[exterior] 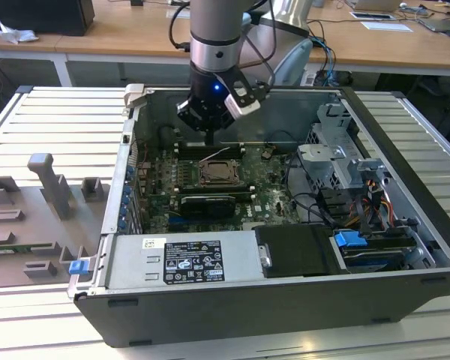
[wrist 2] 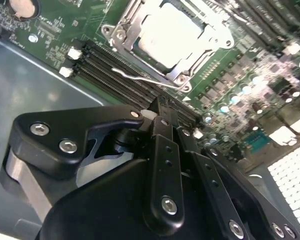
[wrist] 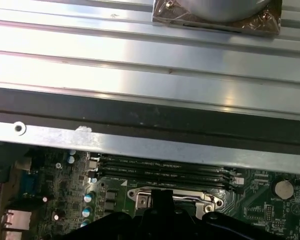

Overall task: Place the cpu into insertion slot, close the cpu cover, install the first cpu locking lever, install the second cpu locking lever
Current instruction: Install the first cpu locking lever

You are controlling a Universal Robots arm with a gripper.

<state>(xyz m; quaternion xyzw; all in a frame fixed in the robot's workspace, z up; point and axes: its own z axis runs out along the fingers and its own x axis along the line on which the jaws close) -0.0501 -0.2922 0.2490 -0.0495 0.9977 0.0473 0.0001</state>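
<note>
Just beyond my fingertips, and a little below them, lay the cpu point(wrist 2: 175, 35), its pale metal top showing flat and square inside the insertion slot point(wrist 2: 115, 34). The cpu cover point(wrist 2: 130, 24) appeared to be down over it, framing the chip on all sides. Along the edge of the socket nearest me ran a thin wire locking lever point(wrist 2: 145, 79). Its long axis lay roughly across the line of my fingers, and by my reading it stood loose rather than tucked under its catch.

My gripper point(wrist 2: 162, 102) had its fingers drawn together with nothing between them that I could see. The tips hung over the long black memory slots point(wrist 2: 115, 75), which sat between me and that loose lever, so the lever was the nearest part of the socket to me.

Spreading out around the socket was the green circuit board point(wrist 2: 65, 30). In the exterior view the gripper point(exterior: 210, 141) reached down into the open computer case point(exterior: 405, 150). This held the board beneath me, a labelled power supply point(exterior: 184, 259) on the far side of the socket from me, and a drive cage with bundled cables point(exterior: 360, 195) off to one side. The case itself rested on a ribbed metal worktop point(exterior: 45, 120).
</note>
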